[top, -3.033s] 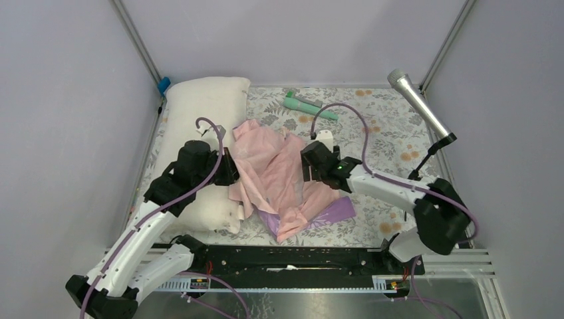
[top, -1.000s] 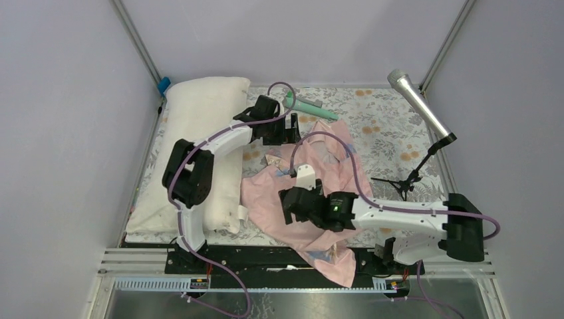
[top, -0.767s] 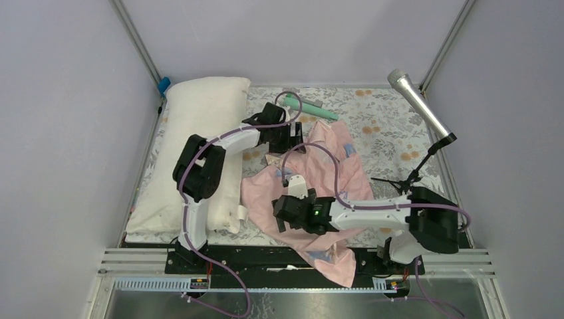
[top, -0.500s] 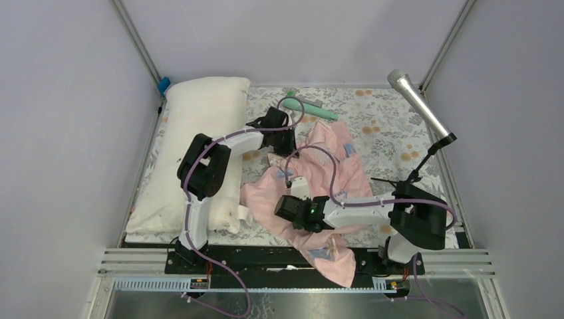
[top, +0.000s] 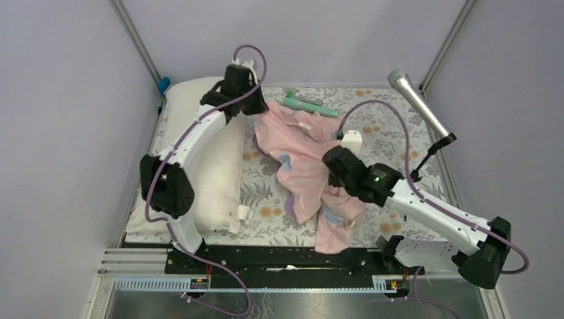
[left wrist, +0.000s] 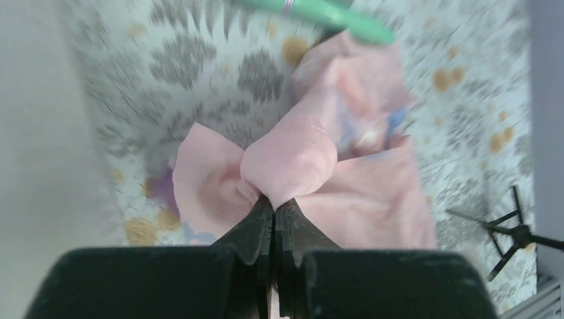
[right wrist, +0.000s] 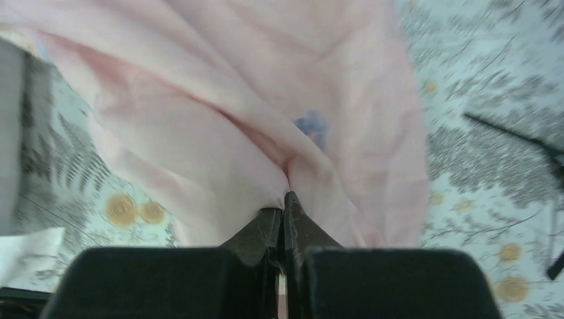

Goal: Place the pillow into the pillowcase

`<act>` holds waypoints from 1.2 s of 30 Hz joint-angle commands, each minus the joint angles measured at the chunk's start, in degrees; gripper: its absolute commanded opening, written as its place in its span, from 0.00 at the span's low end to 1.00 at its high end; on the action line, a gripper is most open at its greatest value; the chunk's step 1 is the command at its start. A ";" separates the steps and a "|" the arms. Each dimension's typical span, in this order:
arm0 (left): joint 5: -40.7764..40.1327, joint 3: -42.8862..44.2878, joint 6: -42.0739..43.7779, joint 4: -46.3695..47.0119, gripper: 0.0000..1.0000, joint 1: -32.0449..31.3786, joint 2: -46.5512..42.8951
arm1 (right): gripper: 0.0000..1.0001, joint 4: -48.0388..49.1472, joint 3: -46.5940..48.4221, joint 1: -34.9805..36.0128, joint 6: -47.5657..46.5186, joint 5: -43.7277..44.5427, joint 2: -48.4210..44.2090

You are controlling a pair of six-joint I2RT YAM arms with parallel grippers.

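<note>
Pinching pillowcase [top: 300,165] folds, left fingers [left wrist: 255,224] and right fingers [right wrist: 264,230] are clamped tight.

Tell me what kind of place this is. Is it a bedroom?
Probably a robot lab booth, not a bedroom: plain walls with metal frame posts, two robot arms bolted to a rail, and a microphone on a stand.

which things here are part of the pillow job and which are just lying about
Job in hand: pillow; pillowcase; left gripper and right gripper, both shut on the pillowcase.

Lying about: green stick; microphone; blue object by the pillow's far corner; floral cloth under it all.
</note>
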 commanded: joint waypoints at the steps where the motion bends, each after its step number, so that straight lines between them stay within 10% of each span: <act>1: -7.12 7.12 3.94 -6.63 0.00 -0.61 -11.18 | 0.00 -9.38 11.34 -4.23 -9.78 1.91 -3.13; 16: -9.77 15.91 4.54 -16.75 0.00 -5.01 -25.82 | 0.00 -27.31 50.69 -4.50 -21.05 0.04 0.50; 24: -11.11 -20.00 -2.91 -11.12 0.00 -17.50 -39.53 | 0.00 -29.65 25.94 -4.50 -9.99 -7.35 -8.55; 29: -9.99 -43.53 -11.46 -4.59 0.00 -25.03 -45.20 | 0.61 -23.99 12.46 -4.50 -4.16 -9.47 -13.74; 33: -8.75 -49.62 -13.02 -3.53 0.00 -26.28 -46.71 | 0.78 -20.26 9.88 -4.50 -4.82 -8.47 -12.02; 36: -10.92 -47.15 -12.01 -5.55 0.40 -26.25 -47.24 | 0.83 -15.33 8.18 -4.50 -5.47 -9.11 -8.64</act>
